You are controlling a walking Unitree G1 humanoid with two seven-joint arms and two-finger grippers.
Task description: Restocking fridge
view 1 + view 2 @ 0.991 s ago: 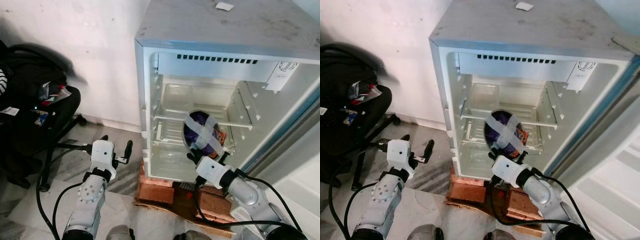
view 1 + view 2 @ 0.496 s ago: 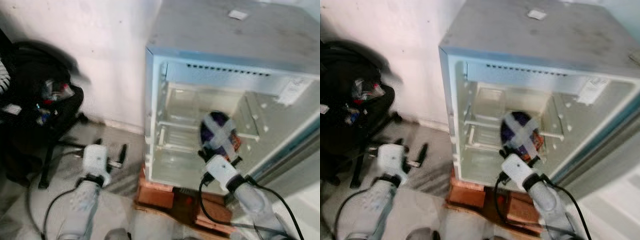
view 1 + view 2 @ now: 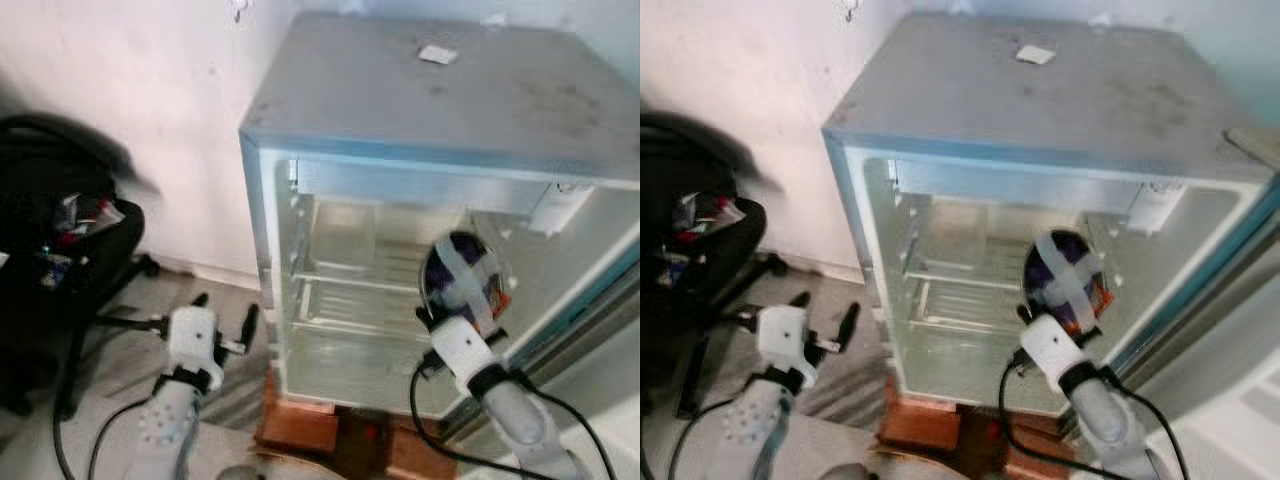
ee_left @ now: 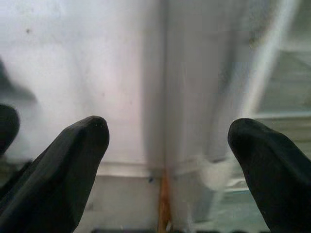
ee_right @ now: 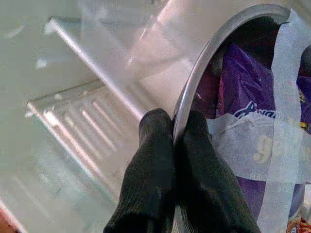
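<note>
A small fridge (image 3: 440, 90) stands open in front of me, its clear shelves (image 3: 350, 290) bare. My right gripper (image 3: 447, 322) is shut on the rim of a steel bowl (image 3: 458, 280), which holds purple snack packets under crossed strips of white tape. The bowl stands on edge at the right side of the fridge opening, level with the shelves. The right wrist view has both black fingers (image 5: 160, 160) pinching the metal rim (image 5: 194, 92), with purple packets (image 5: 248, 92) inside. My left gripper (image 3: 222, 315) hangs open, low beside the fridge's left wall, empty.
The fridge rests on red bricks (image 3: 300, 440). A black office chair (image 3: 60, 250) piled with clutter stands at the left against the white wall. The open fridge door (image 3: 1230, 330) is at the right. A small white scrap (image 3: 436, 54) lies on the fridge top.
The camera has shifted, showing more of the fridge top. My right gripper has lifted the bowl higher and further right in the fridge opening. The left gripper stays open.
</note>
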